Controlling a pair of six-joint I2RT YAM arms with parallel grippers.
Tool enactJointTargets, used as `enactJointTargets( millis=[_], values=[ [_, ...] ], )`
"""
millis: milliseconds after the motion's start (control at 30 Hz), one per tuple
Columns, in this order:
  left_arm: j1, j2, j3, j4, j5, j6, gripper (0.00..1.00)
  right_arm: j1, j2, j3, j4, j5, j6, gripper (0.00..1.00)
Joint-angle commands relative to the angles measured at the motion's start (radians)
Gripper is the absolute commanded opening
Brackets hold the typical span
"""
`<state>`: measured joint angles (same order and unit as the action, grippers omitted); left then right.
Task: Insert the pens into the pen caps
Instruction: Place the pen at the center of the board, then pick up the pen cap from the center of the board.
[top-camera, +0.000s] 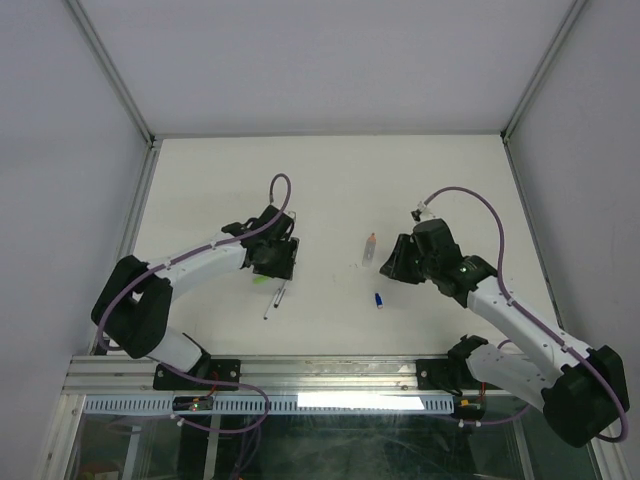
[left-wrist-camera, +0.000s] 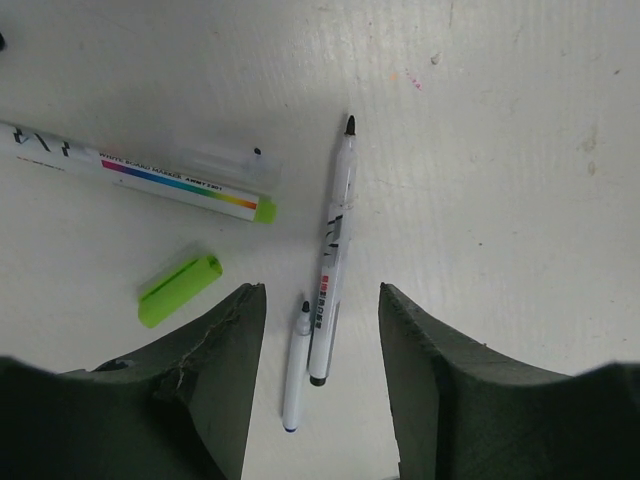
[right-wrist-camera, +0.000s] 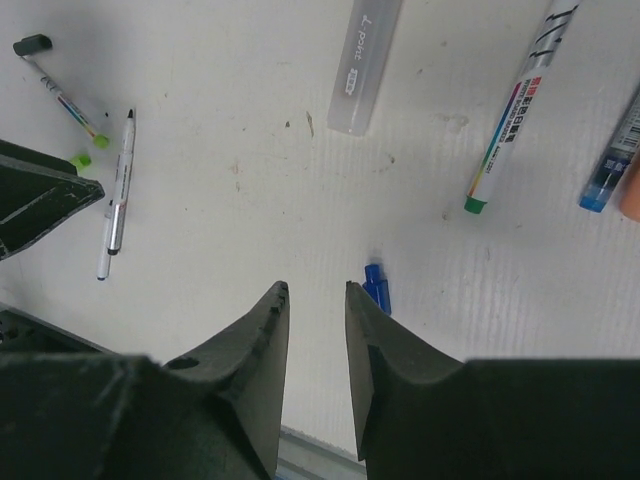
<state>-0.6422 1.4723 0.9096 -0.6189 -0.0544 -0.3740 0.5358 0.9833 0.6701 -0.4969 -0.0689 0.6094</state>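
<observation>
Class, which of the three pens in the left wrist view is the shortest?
The plain white pen, lying beside the longer printed pen.

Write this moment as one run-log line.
left claw: open by pens | right claw: open, empty, near blue cap | green cap: loose

Robotics lab test cell: two arms (top-camera: 190, 265) bolted to an aluminium rail (top-camera: 300, 372) at the edge of a white table (top-camera: 330, 180), boxed in by blank white walls (top-camera: 330, 60) on metal framing (top-camera: 110, 70), a slotted cable duct (top-camera: 250, 403) below.
</observation>
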Motion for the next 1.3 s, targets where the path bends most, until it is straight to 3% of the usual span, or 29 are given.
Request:
enactJointTargets(
  millis=[0,300,500,833,1267],
  values=[
    [-0.024,0.056,0.071,0.006,-0.034,0.024,0.49,0.009,-0.047,-0.02,0.021,0.007,0.007,0.3],
    [-0.052,0.097,0.159,-0.018,-0.146,0.012,0.48,0.01,-0.051,-0.043,0.024,0.011,-0.004,0.3],
    [0.078,0.085,0.226,-0.019,-0.192,0.002,0.5,0.009,-0.044,-0.053,0.03,0.003,-0.011,0.3],
    [0.279,0.165,0.269,-0.006,-0.182,0.048,0.75,0.009,-0.043,-0.066,0.046,-0.023,-0.019,0.3],
    [0.318,0.27,0.276,-0.004,-0.172,0.07,0.76,0.01,-0.034,-0.083,0.073,-0.037,-0.019,0.3]
  ],
)
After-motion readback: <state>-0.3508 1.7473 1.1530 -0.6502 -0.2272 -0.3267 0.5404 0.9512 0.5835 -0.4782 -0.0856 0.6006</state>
